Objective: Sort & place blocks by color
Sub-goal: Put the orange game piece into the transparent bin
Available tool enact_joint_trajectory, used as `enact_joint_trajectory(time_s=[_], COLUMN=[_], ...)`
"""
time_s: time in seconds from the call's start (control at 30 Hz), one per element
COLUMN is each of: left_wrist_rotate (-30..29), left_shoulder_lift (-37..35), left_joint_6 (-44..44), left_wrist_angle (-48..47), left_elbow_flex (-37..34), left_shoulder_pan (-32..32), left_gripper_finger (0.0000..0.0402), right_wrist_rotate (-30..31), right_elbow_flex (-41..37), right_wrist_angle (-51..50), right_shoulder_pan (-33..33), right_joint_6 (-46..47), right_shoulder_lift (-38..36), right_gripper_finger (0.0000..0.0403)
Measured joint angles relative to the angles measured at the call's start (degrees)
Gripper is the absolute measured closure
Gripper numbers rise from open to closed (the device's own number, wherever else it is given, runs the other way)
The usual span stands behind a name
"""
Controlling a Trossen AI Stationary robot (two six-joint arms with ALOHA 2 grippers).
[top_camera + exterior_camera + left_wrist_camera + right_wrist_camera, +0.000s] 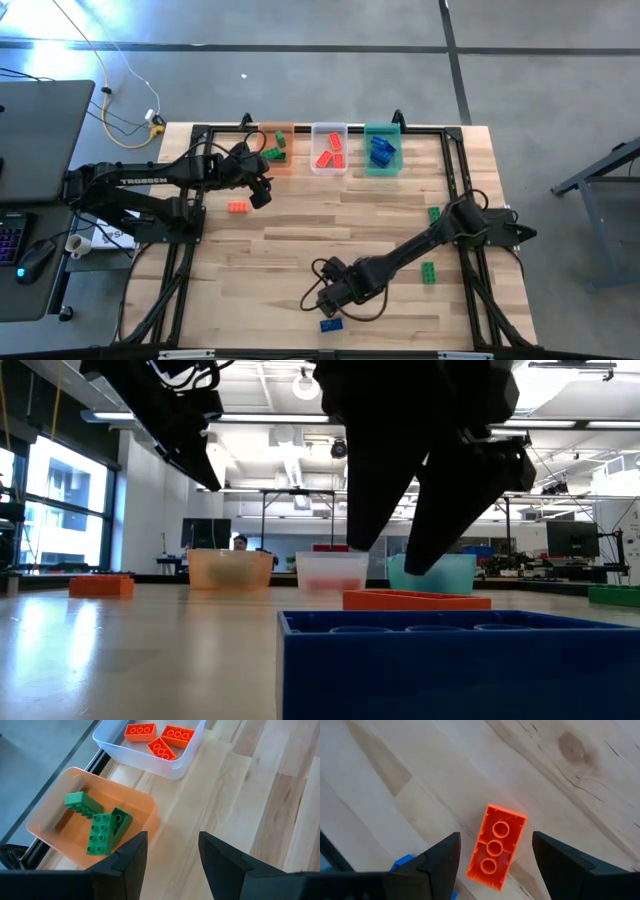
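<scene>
My right gripper [326,298] is open near the table's near edge. Its fingers stand above and on either side of a red-orange brick [496,845] without touching it. That brick lies on the table with its hollow underside up and also shows in the low view [415,600]. A blue brick [332,325] lies just nearer. My left gripper [260,188] is open and empty, in the air beside the orange tub [55,827], which holds green bricks [100,831]. Loose on the table are a red-orange brick [238,207] and two green bricks [434,212] [428,272].
Three tubs stand in a row at the far edge: the orange tub [277,150], a clear tub [329,150] with red-orange bricks [159,736], and a green tub [382,150] with blue bricks. A black frame rail runs around the table. A desk with a keyboard and mouse stands left of the table.
</scene>
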Motion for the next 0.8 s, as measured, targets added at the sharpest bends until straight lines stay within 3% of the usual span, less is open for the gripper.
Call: enact_joint_trajectory(time_s=[0.43, 0.53, 0.7, 0.8], left_wrist_rotate=[0.0, 0.0, 0.02, 0.02], left_shoulder_lift=[0.0, 0.0, 0.0, 0.0], left_joint_6=[-0.01, 0.0, 0.0, 0.0], left_wrist_angle=[0.09, 0.13, 0.15, 0.24], left_elbow_flex=[0.0, 0.0, 0.0, 0.0], left_shoulder_pan=[0.0, 0.0, 0.0, 0.0], left_gripper_finger=[0.0236, 0.0236, 0.0236, 0.0236], right_wrist_rotate=[-2.28, -3.09, -3.96, -4.61], right_elbow_flex=[0.17, 0.22, 0.17, 0.17], right_wrist_angle=[1.5, 1.11, 0.82, 0.96], right_shoulder_pan=[0.42, 0.35, 0.31, 0.29], right_joint_6=[-0.05, -0.06, -2.27, -4.87], right_shoulder_lift=[5.06, 5.25, 5.3, 5.3], right_gripper_finger=[0.017, 0.0196, 0.0283, 0.0292])
